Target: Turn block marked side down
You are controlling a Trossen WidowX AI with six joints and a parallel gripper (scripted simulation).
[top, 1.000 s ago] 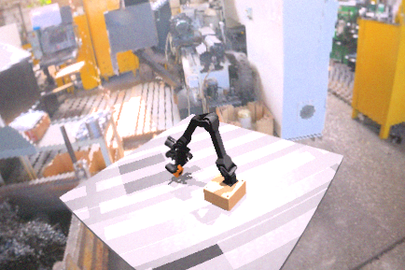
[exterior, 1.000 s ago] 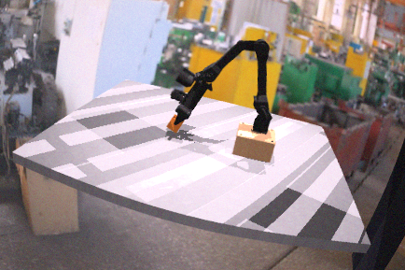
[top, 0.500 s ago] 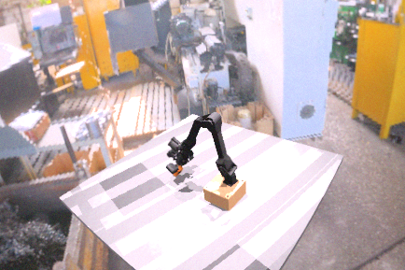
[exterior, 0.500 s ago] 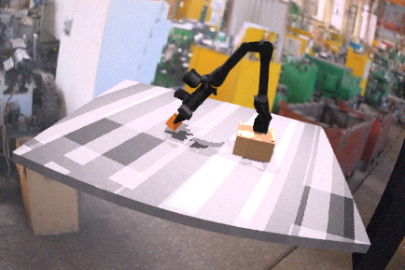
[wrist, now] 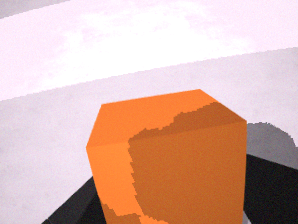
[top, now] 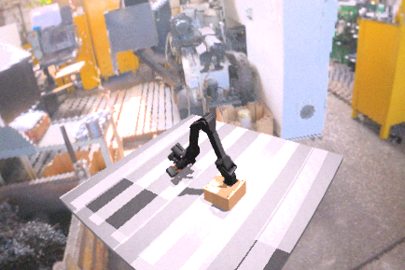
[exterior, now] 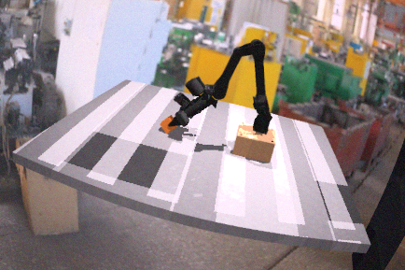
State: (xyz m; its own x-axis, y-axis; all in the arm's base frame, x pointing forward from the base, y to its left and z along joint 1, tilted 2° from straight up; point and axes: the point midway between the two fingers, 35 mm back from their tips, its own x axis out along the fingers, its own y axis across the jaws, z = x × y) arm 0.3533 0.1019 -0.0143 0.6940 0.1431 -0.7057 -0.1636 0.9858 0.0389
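The orange block (exterior: 166, 124) (wrist: 187, 170) is held between the fingers of my gripper (exterior: 174, 123) (wrist: 166, 172), which is shut on it. In the exterior view the gripper slants down to the left, and the block is tilted at its tip, close over the table (top: 308, 190) (exterior: 196, 201). A shadow lies beside it. Only a sliver of orange shows in the top view, behind the dark fingers. In the wrist view two plain orange faces show, partly shaded. I see no mark on them, and the other faces are hidden. I cannot tell whether a corner touches the table.
The arm's base stands on a light wooden box (top: 224, 193) (exterior: 254, 145), to the right of the held block in the top and exterior views. The table's near edge (exterior: 140, 204) runs across the front in the exterior view. Dark and pale bands cross the table top.
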